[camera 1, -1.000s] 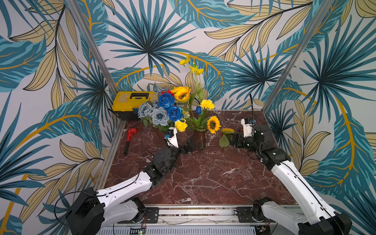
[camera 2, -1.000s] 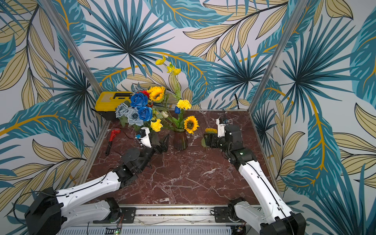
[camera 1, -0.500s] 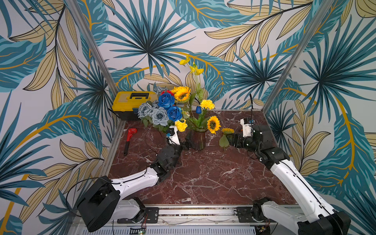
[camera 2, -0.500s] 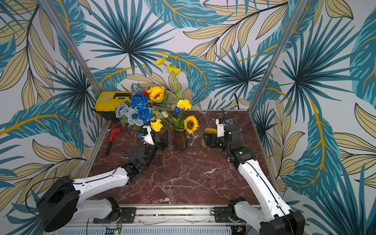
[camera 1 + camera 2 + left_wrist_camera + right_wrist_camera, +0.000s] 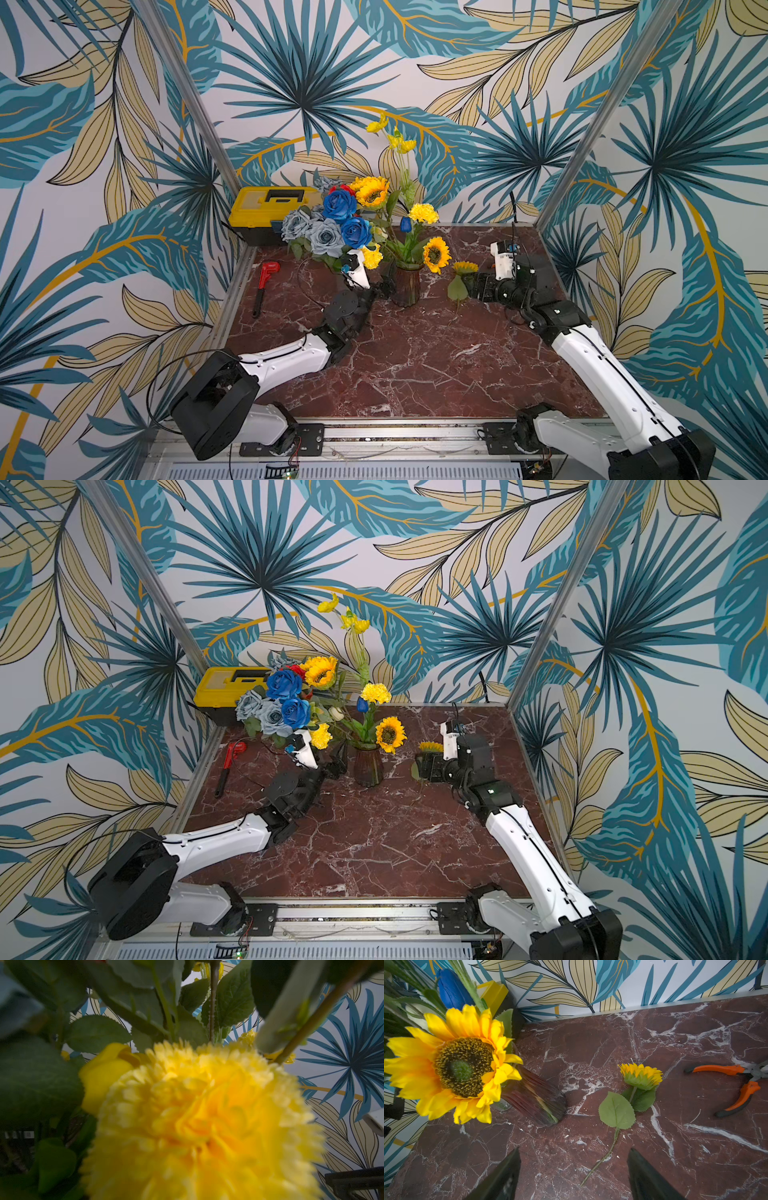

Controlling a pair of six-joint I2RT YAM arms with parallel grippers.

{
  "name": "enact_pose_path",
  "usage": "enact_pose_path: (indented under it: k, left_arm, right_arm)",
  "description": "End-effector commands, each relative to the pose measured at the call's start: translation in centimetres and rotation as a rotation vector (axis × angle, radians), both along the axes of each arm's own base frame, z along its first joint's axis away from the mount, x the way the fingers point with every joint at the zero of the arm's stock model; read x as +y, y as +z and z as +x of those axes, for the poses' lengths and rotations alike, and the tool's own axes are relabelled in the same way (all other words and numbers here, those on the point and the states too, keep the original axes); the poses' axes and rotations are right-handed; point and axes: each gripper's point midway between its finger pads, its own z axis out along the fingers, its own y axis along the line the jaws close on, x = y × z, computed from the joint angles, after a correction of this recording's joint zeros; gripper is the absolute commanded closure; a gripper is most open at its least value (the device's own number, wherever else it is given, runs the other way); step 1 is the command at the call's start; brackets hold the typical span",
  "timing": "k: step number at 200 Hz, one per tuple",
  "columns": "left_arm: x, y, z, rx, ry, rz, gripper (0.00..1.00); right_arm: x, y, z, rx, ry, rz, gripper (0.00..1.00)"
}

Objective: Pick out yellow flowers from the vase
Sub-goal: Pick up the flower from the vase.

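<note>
The left arm has pushed forward over the past second. The left jaws now sit at the 9 o'clock side of the vase (image 5: pixel 406 286), just beside it. Whether they are open or closed on something, I cannot tell. A yellow pompom (image 5: pixel 207 1126) fills the left wrist view.

The right jaws have barely moved and stand wide and empty. Well below them is the stem end of one sunflower (image 5: pixel 641 1077), already lying on the table (image 5: pixel 415 365) at the vase's 3 o'clock.

Other yellow flowers (image 5: pixel 436 254) remain in the vase, so the left arm seems to be going for the next one.
</note>
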Motion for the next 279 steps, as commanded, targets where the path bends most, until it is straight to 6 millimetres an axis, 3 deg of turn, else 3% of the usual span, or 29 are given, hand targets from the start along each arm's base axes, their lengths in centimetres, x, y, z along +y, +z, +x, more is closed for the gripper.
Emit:
enact_pose_path:
  k: [1,57,90,114,158,182,197,208,236,264,279]
  left_arm:
    - [0.2,1.4,0.7,-0.027,0.009,-0.043,0.27]
    - [0.0,1.5,0.8,-0.027,-0.010,-0.052,0.60]
    - [-0.2,2.0,0.4,-0.037,-0.038,-0.060,0.64]
    - [0.0,2.5,-0.2,-0.049,-0.051,-0.069,0.75]
    - [0.8,3.1,-0.9,-0.066,-0.041,-0.072,0.83]
    - [0.9,2.7,-0.9,-0.058,-0.035,-0.068,0.81]
    - [0.7,2.2,-0.6,-0.046,-0.034,-0.068,0.56]
    - [0.4,1.9,-0.5,-0.039,-0.040,-0.063,0.44]
    - [0.0,1.6,0.0,-0.029,-0.043,-0.060,0.46]
    - [-0.3,1.3,0.7,-0.023,-0.031,-0.049,0.38]
    - [-0.4,1.2,1.1,-0.020,-0.021,-0.048,0.46]
  right_arm:
    - [0.4,0.4,0.2,-0.006,0.020,0.000,0.19]
    - [0.3,0.0,0.1,0.002,0.017,-0.008,0.19]
    - [0.3,-0.1,0.2,0.003,0.016,-0.011,0.18]
    - [0.4,-0.2,0.2,0.009,0.017,-0.006,0.18]
    - [0.5,-0.3,0.3,0.011,0.019,0.000,0.18]
    - [0.5,-0.3,0.3,0.012,0.019,0.003,0.18]
    - [0.5,-0.3,0.3,0.011,0.017,0.006,0.18]
    - [0.5,-0.2,0.3,0.007,0.018,0.008,0.17]
    - [0.4,-0.2,0.1,0.008,0.017,0.001,0.17]
    - [0.4,-0.2,0.1,0.003,0.016,0.002,0.17]
    - [0.5,-0.2,0.1,0.004,0.019,0.006,0.17]
